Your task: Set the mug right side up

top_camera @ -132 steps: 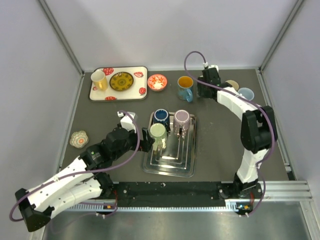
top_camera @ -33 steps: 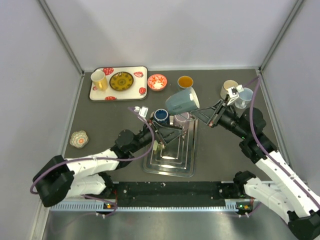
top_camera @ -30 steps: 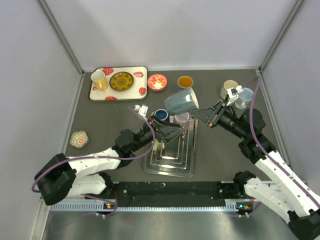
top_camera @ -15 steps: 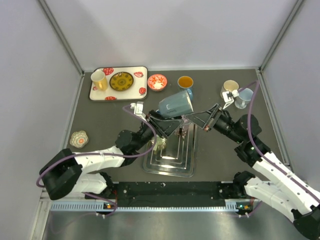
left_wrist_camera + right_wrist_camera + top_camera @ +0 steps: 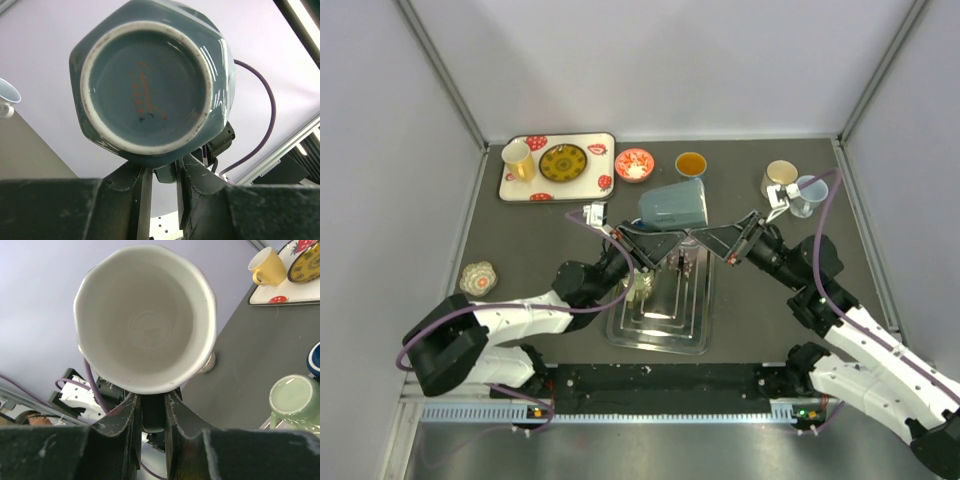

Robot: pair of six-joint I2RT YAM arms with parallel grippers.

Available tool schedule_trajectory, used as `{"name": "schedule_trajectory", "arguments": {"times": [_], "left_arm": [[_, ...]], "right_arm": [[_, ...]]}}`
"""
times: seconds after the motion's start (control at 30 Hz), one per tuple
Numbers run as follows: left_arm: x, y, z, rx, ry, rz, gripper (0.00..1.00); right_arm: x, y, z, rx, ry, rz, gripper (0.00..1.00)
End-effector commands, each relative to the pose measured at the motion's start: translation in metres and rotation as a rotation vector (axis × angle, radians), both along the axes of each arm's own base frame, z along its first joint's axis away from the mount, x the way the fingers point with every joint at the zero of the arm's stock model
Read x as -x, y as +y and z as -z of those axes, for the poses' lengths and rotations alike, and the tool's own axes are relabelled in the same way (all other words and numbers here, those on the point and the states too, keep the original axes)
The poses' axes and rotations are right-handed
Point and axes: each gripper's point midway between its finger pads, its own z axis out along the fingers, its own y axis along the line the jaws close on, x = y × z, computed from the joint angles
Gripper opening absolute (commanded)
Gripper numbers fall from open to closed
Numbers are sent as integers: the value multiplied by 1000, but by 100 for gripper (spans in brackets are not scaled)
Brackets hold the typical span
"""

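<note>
A blue-grey mug [image 5: 672, 205] hangs in the air above the metal tray [image 5: 660, 335], lying on its side. Its base [image 5: 147, 87] faces the left wrist camera and its white inside [image 5: 145, 322] faces the right wrist camera. My left gripper [image 5: 658, 242] reaches up from the left, its fingers [image 5: 142, 187] closed around the handle [image 5: 165, 176]. My right gripper [image 5: 708, 238] comes from the right and is shut on the same handle [image 5: 152, 415], under the rim. Both pairs of fingertips meet beneath the mug.
On the metal tray stand an upside-down green mug [image 5: 292, 397] and a dark blue mug [image 5: 315, 360]. At the back are a strawberry tray [image 5: 558, 190] with a yellow cup [image 5: 517, 158] and plate, a red bowl [image 5: 634, 163], and cups [image 5: 691, 163] [image 5: 779, 175] [image 5: 811, 190]. A flower-shaped piece [image 5: 478, 278] lies left.
The left gripper has risen to the mug and closed around its handle. The right gripper has tipped the mug from a slant onto its side and carried it slightly left.
</note>
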Motion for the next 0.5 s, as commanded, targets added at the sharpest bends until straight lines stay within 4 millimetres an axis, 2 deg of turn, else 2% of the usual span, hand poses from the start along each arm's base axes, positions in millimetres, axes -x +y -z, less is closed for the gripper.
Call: {"name": "schedule_trajectory", "arguments": {"times": [0.0, 0.1, 0.13, 0.17, 0.27, 0.33, 0.37, 0.4, 0.47], "left_arm": [[12, 25, -57, 165, -189, -54, 23], [16, 28, -64, 176, -211, -45, 21], [18, 28, -66, 180, -222, -40, 5], [21, 29, -69, 184, -229, -34, 0], [23, 21, -68, 136, -236, -2, 0], [29, 13, -70, 79, -270, 36, 0], [26, 5, -58, -3, -256, 42, 0], [29, 2, -57, -33, -269, 51, 0], [31, 2, -55, -89, -293, 39, 0]], "right_arm": [[26, 0, -34, -77, -97, -81, 0], [27, 1, -33, -67, -104, -87, 0], [27, 1, -30, -58, -99, -89, 0], [28, 2, -29, -52, -100, -91, 0], [27, 2, -21, -3, -92, -89, 0], [26, 1, -22, 33, -115, -76, 0], [26, 1, -16, 63, -95, -75, 0], [25, -1, -19, 80, -112, -62, 0], [25, -2, -14, 117, -102, -58, 8]]}}
